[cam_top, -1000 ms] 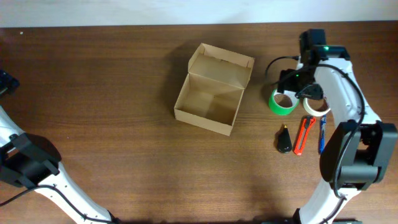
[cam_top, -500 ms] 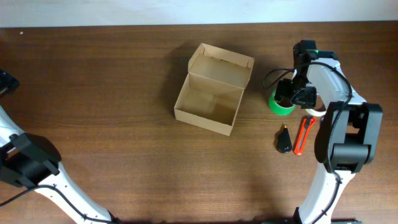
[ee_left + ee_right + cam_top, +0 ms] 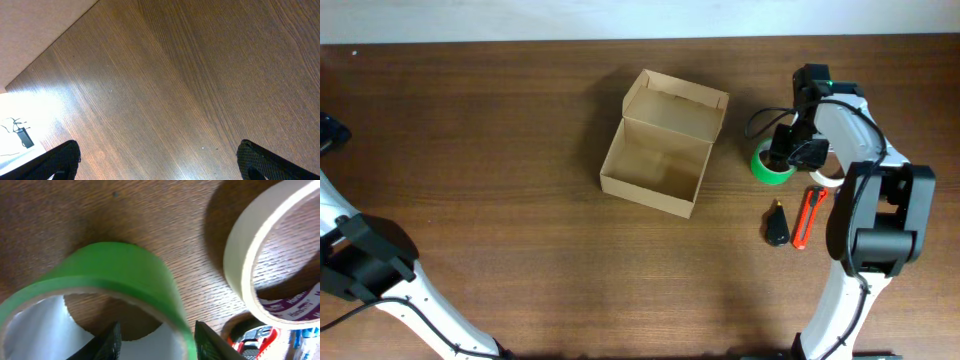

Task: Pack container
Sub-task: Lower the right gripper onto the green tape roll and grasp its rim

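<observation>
The container (image 3: 645, 193) is a tan cardboard box, open, with its flap lid tipped back; it sits in the middle of the table and looks empty. A green tape roll (image 3: 763, 172) lies to its right. My right gripper (image 3: 788, 152) is low over this roll. In the right wrist view the gripper (image 3: 156, 340) is open and straddles the wall of the green roll (image 3: 120, 267), one finger inside and one outside. My left gripper (image 3: 160, 160) is open and empty above bare wood at the far left edge (image 3: 325, 130).
A white tape roll (image 3: 250, 255) lies just right of the green one, also in the overhead view (image 3: 830, 178). A red cutter (image 3: 810, 215) and a small black object (image 3: 777, 225) lie in front of the rolls. The table's far edge meets a pale wall.
My right arm has brought the gripper down onto the green roll. In the last half second it has barely moved. The left arm is still.
</observation>
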### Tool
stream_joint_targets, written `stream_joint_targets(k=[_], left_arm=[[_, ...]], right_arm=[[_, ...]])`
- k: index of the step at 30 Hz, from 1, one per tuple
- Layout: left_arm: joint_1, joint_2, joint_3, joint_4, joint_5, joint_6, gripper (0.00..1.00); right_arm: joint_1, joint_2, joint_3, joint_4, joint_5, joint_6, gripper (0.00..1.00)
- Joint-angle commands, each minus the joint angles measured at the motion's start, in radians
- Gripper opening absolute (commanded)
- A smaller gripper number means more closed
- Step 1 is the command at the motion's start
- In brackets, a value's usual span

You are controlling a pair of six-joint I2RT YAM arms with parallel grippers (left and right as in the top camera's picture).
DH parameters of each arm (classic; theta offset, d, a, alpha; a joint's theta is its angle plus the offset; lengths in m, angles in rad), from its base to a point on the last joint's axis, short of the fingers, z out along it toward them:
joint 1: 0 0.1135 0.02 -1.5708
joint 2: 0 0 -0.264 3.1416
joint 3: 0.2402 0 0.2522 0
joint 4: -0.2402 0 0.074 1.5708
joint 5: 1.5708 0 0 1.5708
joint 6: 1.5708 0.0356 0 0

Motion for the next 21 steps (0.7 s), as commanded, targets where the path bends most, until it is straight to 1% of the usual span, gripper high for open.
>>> stream_joint_targets(k=[1,3,5,6,9,18,21], left_arm=[[0.004,-0.024,-0.006,0.0,0.01,-0.014,1.0],[0.004,-0.024,-0.006,0.0,0.01,-0.014,1.0],[0.004,-0.024,-0.006,0.0,0.01,-0.014,1.0],[0.004,-0.024,-0.006,0.0,0.01,-0.014,1.0],[0.004,-0.024,-0.006,0.0,0.01,-0.013,1.0],[0.004,-0.024,-0.006,0.0,0.01,-0.014,1.0],[0.004,-0.024,-0.006,0.0,0.01,-0.014,1.0]], right_arm=[[-0.024,0.015,0.01,0.003,0.01,0.019,0.41],[-0.034,0.015,0.01,0.004,0.009,0.019,0.3],[-0.045,0.015,0.01,0.003,0.009,0.022,0.23],[-0.048,0.015,0.01,0.004,0.01,0.022,0.22],[-0.056,0.015,0.01,0.006,0.009,0.022,0.05],[-0.057,-0.006,0.031,-0.012,0.012,0.008,0.04],[-0.057,-0.046,0.077,-0.019,0.012,-0.032,0.04]])
